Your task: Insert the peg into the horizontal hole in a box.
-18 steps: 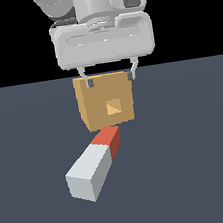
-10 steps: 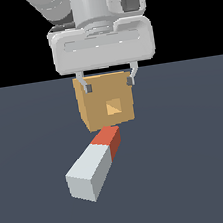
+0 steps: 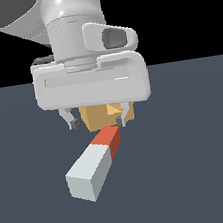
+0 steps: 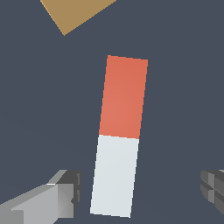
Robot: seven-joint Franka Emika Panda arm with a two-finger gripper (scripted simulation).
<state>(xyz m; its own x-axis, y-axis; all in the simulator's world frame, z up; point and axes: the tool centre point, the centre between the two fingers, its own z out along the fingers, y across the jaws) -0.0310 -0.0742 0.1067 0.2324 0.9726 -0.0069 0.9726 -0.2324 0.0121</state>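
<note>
The peg [image 3: 96, 163] lies flat on the dark floor, its red end [image 3: 109, 139] toward the box and its pale grey end toward the camera. In the wrist view the peg [image 4: 119, 135] lies lengthwise between my fingers. The tan box [image 3: 98, 116] stands behind it, mostly covered by my hand; its hole is partly hidden. Only a corner of the box [image 4: 74, 13] shows in the wrist view. My gripper [image 3: 97, 121] hangs open above the peg's red end, fingers apart on either side, holding nothing.
The dark blue-grey floor [image 3: 203, 170] stretches around the peg and box. No other objects show.
My hand has come down and toward the camera, from above the box to low over the peg's red end, now covering most of the box. The peg has not moved.
</note>
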